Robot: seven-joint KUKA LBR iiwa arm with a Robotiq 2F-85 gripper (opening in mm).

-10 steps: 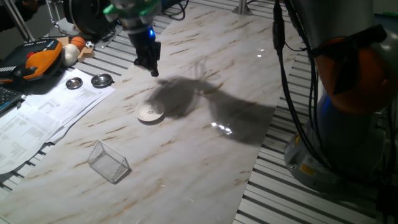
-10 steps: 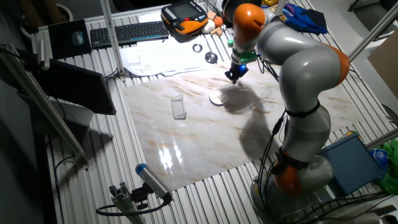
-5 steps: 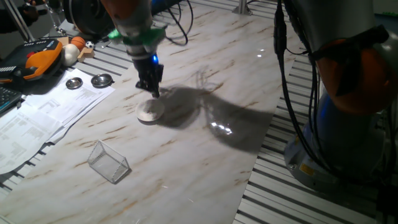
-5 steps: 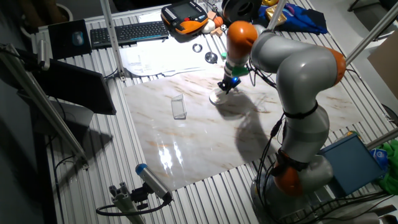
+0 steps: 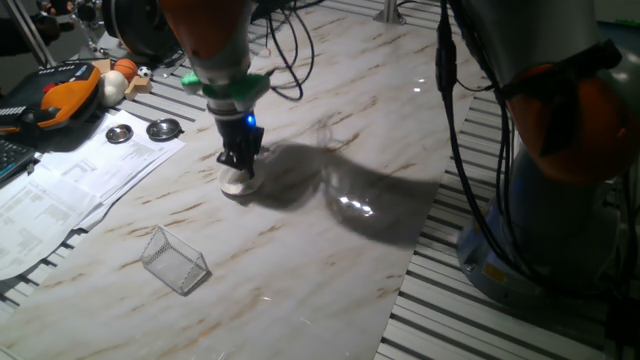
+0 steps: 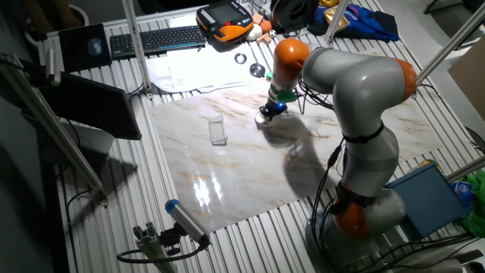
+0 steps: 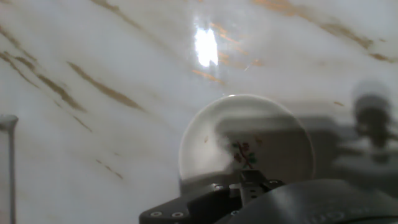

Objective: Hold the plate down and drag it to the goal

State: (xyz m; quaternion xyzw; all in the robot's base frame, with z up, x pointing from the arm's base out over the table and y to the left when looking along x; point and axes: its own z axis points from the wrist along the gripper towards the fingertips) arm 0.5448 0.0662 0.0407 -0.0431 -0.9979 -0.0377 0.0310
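Gripper (image 5: 240, 172) sits directly over the plate (image 5: 234, 184), fingertips down at its top face; contact looks likely but the exact touch is hidden by the fingers. The fingers are fully shut: in both fixed views they read as 1 dark block. A blue light glows on the wrist just above the fingers.

Plate lies flat on the marble bench top (image 5: 330, 250), toward the far-left part of the slab, near the edge that borders the papers. In the hand view the plate (image 7: 249, 146) fills the lower centre, white, round, with a small red-and-green sprig at its middle, half in the hand's shadow.

Goal (image 5: 173, 260), a see-through box with pale edges, stands on the slab nearer the camera's side, well apart from the plate, close to the left edge. In the other fixed view the goal (image 6: 218, 130) is left of the plate (image 6: 263, 118) with bare marble between them.

Off the slab, on the slatted surface: 2 shiny metal dishes (image 5: 143, 131) side by side, printed papers (image 5: 70, 185), an orange pendant (image 5: 55, 92), a keyboard (image 6: 155, 41).

Arm shadow falls across the marble right of the plate.
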